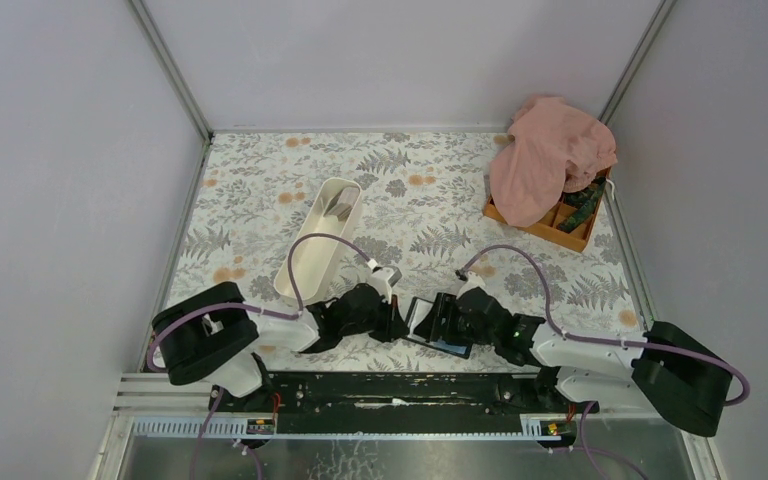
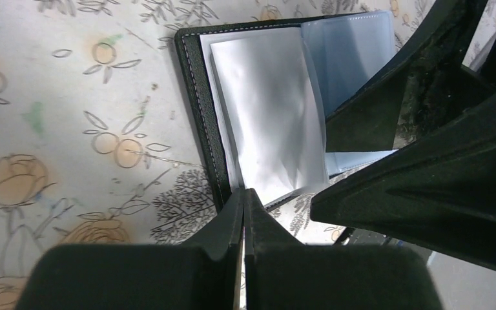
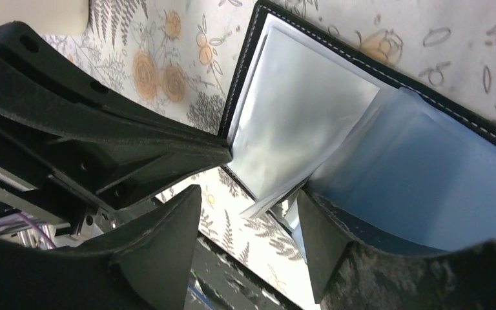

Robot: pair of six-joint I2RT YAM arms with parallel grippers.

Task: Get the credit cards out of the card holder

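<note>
left gripper (image 2: 244, 194): fingers pressed together, tips at the card holder (image 2: 265, 110) edge
card holder: lying open on the floral table (image 1: 410, 200), between the 2 grippers, clear sleeves showing
right gripper (image 3: 248, 192): fingers apart over the bluish sleeve

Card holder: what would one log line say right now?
card holder: lying open | left gripper: shut at its edge | right gripper: open over its edge

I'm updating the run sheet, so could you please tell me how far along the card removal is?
Done: the card holder lies open; flat grey pieces, possibly cards, sit in the white tray. In hand: the left tool is shut at the holder's edge, the right tool open at its clear sleeves. Left: checking the sleeves; no card shows.
</note>
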